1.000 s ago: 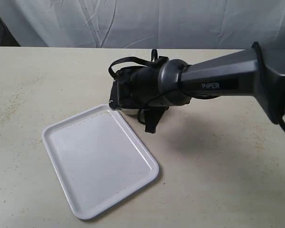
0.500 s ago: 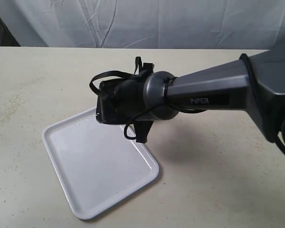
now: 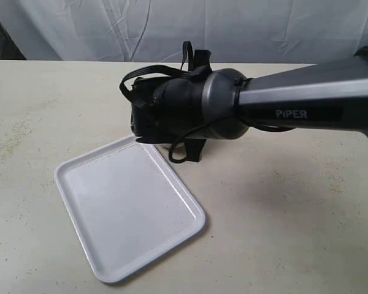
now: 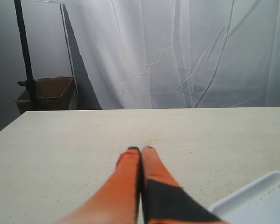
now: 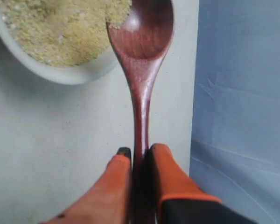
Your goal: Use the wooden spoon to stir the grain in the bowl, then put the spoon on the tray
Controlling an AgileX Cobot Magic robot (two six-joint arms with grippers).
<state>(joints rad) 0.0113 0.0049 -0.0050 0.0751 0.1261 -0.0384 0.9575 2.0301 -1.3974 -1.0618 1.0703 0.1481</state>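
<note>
The wooden spoon (image 5: 141, 56) is clenched by its slim handle in the right pincer (image 5: 139, 156), its oval head poised at the rim of the bowl (image 5: 60, 74), with one edge overlapping the grain (image 5: 56, 28); whether it dips into the mound or sits just above it cannot be told from the right wrist view. In the exterior view the right arm hides both spoon and bowl.

Nearest in the exterior view lies the tray (image 3: 110, 257), bare and white, on the left of the surface (image 3: 282, 233). Just beyond its far right corner hangs the right arm's dark wrist, looped with black cable. The left pincer (image 4: 141, 151) is pressed together on nothing, well above the surface, with a corner of the tray beside it and loose grains scattered ahead.

Judging the risks: the bowl is small, light and unheld, so a sideways push from the spoon against its wall could slide or tip it and spill grain. The handle is glossy and tapered, so it could twist or slip in the narrow grip during stirring. A spoon lifted out carrying grain would scatter it on the way to the tray.

The only readable writing is "PiPER" on the right arm's forearm housing (image 3: 292, 113).
</note>
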